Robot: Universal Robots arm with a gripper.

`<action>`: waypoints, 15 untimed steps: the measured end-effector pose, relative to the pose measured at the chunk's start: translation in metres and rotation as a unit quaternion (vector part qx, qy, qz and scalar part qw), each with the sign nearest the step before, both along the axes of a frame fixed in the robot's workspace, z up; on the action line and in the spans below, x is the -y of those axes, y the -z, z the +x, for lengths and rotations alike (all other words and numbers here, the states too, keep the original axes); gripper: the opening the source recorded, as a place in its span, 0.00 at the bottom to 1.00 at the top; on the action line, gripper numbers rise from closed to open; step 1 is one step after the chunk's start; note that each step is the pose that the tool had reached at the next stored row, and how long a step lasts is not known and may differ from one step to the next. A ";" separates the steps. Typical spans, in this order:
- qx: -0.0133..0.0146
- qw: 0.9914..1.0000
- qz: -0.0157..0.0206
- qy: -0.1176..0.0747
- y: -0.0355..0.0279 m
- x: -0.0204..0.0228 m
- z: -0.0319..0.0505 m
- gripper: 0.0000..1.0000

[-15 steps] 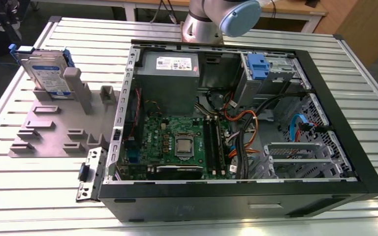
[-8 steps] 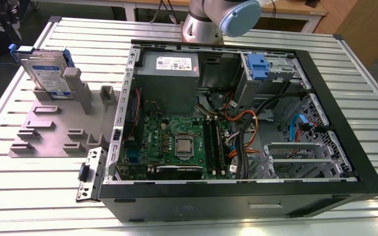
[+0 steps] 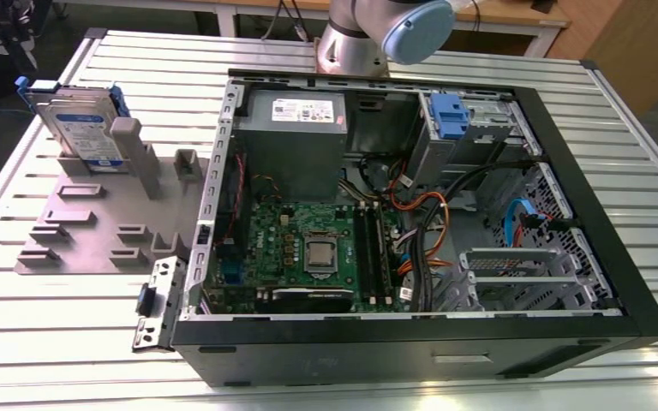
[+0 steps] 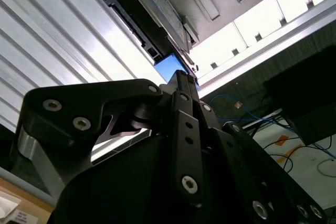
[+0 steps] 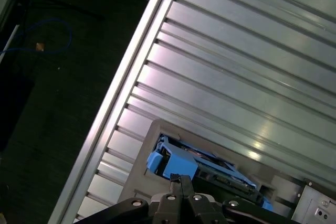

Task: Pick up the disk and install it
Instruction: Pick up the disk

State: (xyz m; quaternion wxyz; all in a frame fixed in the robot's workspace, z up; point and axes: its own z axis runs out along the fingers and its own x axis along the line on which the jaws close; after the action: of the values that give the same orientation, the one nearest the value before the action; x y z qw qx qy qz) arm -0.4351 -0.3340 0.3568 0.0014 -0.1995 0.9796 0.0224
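My hand (image 5: 179, 180) is closed on nothing, fingertips together, near the blue end of the disk (image 3: 78, 128), a silver-metal hard drive with a white-and-blue label and a blue plastic frame. The disk stands on edge in one grey plastic fixture (image 3: 89, 231) on the slatted aluminium bench (image 3: 66, 342). Beside the fixture lies one open black computer case (image 3: 421, 351), containing one green circuit board (image 3: 306, 248) and one bare blue bracket (image 3: 449, 116).

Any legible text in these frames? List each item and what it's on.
No text can be read here.
Disk, white-and-blue label: print too small to read.
White sticker on the power supply: print too small to read.
Motherboard markings: too small to read.
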 end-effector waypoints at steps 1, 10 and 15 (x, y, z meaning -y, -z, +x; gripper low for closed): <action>0.000 1.000 0.000 0.000 0.0000 0.0000 0.0000 0.11; 0.000 1.000 0.000 -0.003 0.0000 0.0000 0.0000 0.11; 0.000 1.000 0.000 -0.018 0.0000 0.0000 0.0000 0.11</action>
State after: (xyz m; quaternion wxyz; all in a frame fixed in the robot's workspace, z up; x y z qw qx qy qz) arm -0.4350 -0.3340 0.3568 0.0010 -0.2169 0.9759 0.0224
